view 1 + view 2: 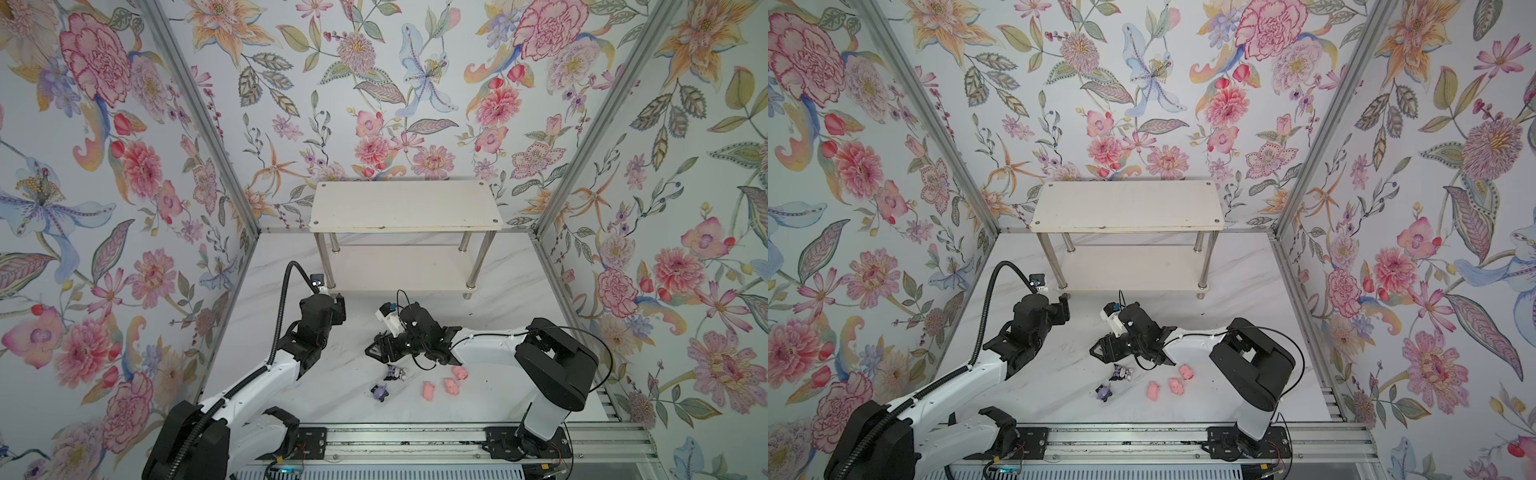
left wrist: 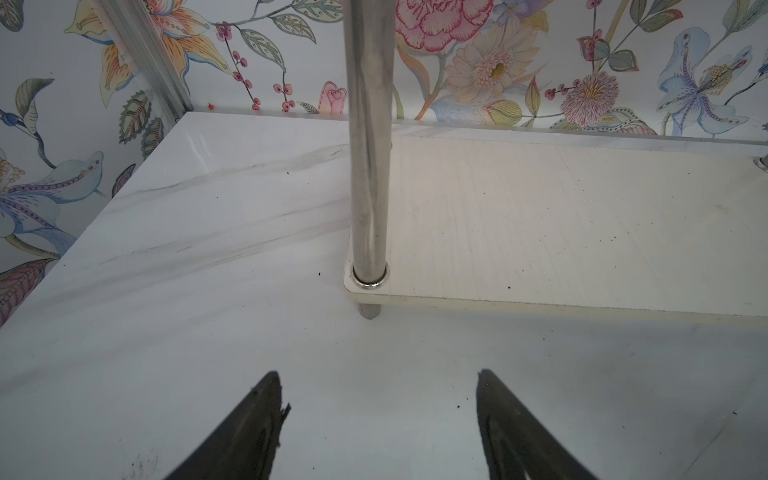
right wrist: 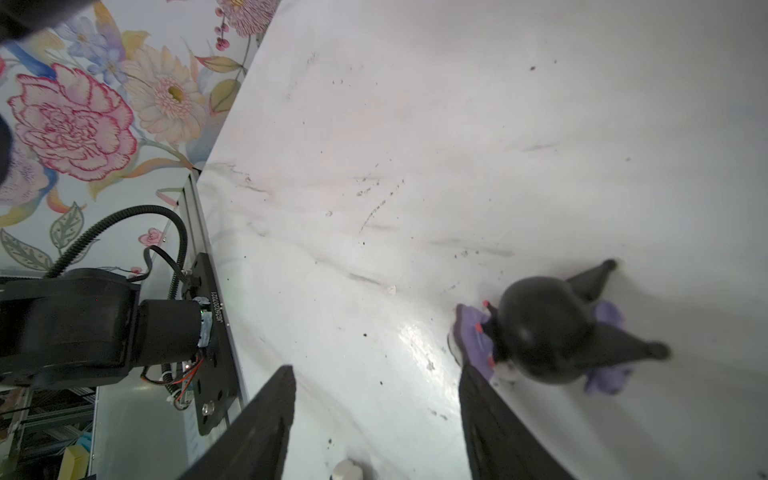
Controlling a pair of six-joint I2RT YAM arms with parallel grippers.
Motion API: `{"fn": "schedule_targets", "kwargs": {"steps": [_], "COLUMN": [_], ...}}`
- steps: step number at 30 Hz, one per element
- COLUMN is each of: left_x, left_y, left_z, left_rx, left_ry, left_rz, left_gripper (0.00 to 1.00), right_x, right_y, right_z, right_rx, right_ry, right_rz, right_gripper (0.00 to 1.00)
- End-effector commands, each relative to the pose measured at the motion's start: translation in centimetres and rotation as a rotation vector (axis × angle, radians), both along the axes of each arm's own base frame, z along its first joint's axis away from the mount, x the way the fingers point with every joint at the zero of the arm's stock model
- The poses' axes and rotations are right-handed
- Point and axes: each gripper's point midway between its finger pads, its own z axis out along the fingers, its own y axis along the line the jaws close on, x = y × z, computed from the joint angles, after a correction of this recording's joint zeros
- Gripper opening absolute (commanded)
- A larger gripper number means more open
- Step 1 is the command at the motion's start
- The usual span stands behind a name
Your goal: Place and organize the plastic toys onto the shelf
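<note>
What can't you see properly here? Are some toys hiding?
Purple toy cluster, both top views: too small to count the figures.
Shelf's lower board, both top views: its back part is visible below the top board.
Black-eared figurine, right wrist view: blurred, face turned away.
White bit, right wrist view: cut off by the picture's edge.

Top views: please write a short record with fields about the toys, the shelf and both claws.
pink pigs: three, on the table
purple figurines: at least two, on the table, left of the pigs
shelf: no toys seen on either board
left claw: open, empty, facing a shelf leg
right claw: open, empty, beside a figurine
</note>
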Motion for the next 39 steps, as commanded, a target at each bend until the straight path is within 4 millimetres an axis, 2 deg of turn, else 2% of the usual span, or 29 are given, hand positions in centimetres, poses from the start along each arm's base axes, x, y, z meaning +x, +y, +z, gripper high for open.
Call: {"fn": "schedule_targets", "kwargs": {"steps": [1,4,7,9,11,14,17,19,21,26,27,29,33,37,39], "left_x": [0.1,-0.8,-2.4,-3.4,-4.5,-6.2,-7.8,-8.5,-8.9,-8.9,-8.9,-9.1,-9.0,-8.2,-7.7], "left_y": [-1.5,-3.8,-7.5,-9.7,-11.4,-13.1,-14.7,-15.4,-15.9,-16.1,-16.3,-16.3,-16.9,-18.0,-18.9], "left_z": [-0.1,-1.8,-3.3,-4.2,-5.4,-7.2,-9.0,-10.3,-11.5,-13.4,-13.4,-14.9,-15.0,-13.2,-11.2], "left_rx": [-0.006,-0.009,0.022,0.041,0.051,0.076,0.115,0.142,0.145,0.17,0.164,0.179,0.17,0.135,0.086], "left_ry": [0.025,0.079,0.128,0.166,0.221,0.286,0.34,0.381,0.418,0.467,0.465,0.502,0.512,0.478,0.445], "left_rz": [-0.064,-0.152,-0.277,-0.36,-0.434,-0.509,-0.57,-0.598,-0.619,-0.626,-0.629,-0.635,-0.646,-0.668,-0.697], "left_gripper": [0.71,0.68,0.68,0.72,0.77,0.84,0.87,0.85,0.78,0.75,0.72,0.63,0.32,0.19,0.15], "right_x": [1.8,3.2,4.1,4.4,4.6,4.8,4.8,4.8,4.8,4.7,4.7,4.7,4.7,5.0,5.1], "right_y": [-2.3,-5.5,-8.5,-9.7,-10.5,-11.0,-11.1,-10.9,-10.7,-10.3,-10.3,-10.3,-10.4,-10.6,-10.4], "right_z": [2.3,2.4,1.8,1.6,1.5,1.1,0.5,0.2,-0.2,-0.7,-0.7,-0.7,-0.7,0.0,1.1], "right_rx": [0.048,0.006,-0.08,-0.129,-0.158,-0.172,-0.181,-0.185,-0.184,-0.177,-0.177,-0.173,-0.179,-0.18,-0.166], "right_ry": [-0.039,-0.059,-0.075,-0.092,-0.096,-0.087,-0.07,-0.058,-0.041,-0.025,-0.023,-0.022,-0.026,-0.047,-0.075], "right_rz": [-0.057,-0.14,-0.2,-0.218,-0.227,-0.239,-0.242,-0.234,-0.224,-0.218,-0.219,-0.22,-0.22,-0.216,-0.194], "right_gripper": [0.64,0.61,0.48,0.4,0.38,0.38,0.39,0.39,0.39,0.4,0.4,0.4,0.4,0.41,0.41]}}
